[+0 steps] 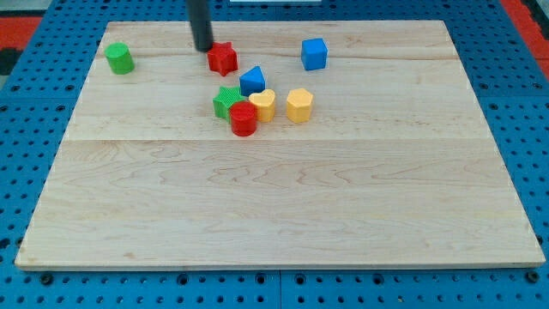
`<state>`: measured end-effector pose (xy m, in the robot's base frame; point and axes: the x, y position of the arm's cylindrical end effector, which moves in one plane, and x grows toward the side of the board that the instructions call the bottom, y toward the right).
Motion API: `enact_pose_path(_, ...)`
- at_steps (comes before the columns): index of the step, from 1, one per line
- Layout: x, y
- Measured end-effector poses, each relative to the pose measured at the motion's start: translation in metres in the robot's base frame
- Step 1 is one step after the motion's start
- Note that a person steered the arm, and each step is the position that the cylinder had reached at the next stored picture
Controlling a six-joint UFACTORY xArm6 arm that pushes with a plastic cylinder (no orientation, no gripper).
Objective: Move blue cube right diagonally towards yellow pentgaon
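Pale wooden worktop (283,215) on blue pegboard. No jaws fitted; my tip (203,48) rests beside the red star block (222,58). Blue cube (314,53), view's upper right, above the yellow pentagon block (298,106): likely light, rigid, slides easily; push a side face.

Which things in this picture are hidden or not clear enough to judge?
- Green star: partly covered by the red cylinder in the camera view.
- My tip beside the red star: contact cannot be told.
- The rod's upper part: cut off by the view's top.
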<state>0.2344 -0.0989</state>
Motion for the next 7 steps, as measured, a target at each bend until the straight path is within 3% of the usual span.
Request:
enact_pose_path(3,-0.011,0.062)
enact_pose_path(5,-0.016,0.062)
enact_pose_path(7,-0.015,0.123)
